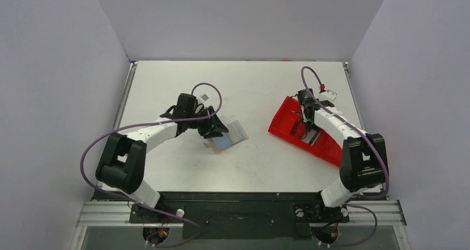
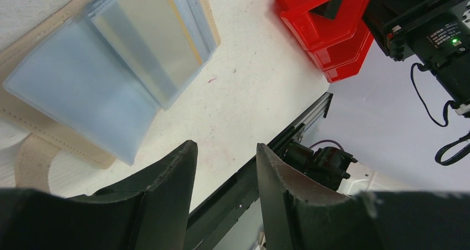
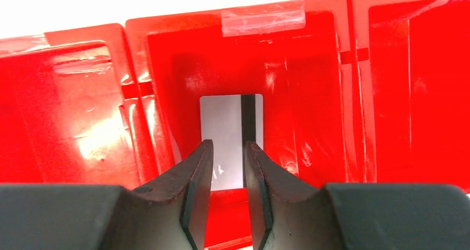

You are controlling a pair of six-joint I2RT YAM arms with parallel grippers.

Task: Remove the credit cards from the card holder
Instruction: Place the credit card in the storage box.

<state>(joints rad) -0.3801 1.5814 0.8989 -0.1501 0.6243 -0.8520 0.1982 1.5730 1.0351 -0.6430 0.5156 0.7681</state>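
The tan card holder (image 1: 226, 136) lies unfolded on the table, its tan edge (image 2: 55, 146) showing under pale blue and grey credit cards (image 2: 119, 67) in clear sleeves. My left gripper (image 1: 213, 128) hovers at the holder's left end. Its fingers stand partly open and empty (image 2: 224, 147), just off the holder. My right gripper (image 1: 302, 129) hangs over the red tray (image 1: 284, 118). Its jaws (image 3: 227, 143) are a little apart with nothing between them. A grey credit card (image 3: 220, 122) with a dark stripe lies flat on the floor of the tray's middle compartment (image 3: 310, 67), below the fingertips.
The red tray (image 2: 332, 34) has several compartments and lies at an angle on the table's right side. Clear tape (image 3: 263, 18) is stuck on its far rim. White walls stand close on both sides. The black base rail (image 1: 233, 197) runs along the near edge.
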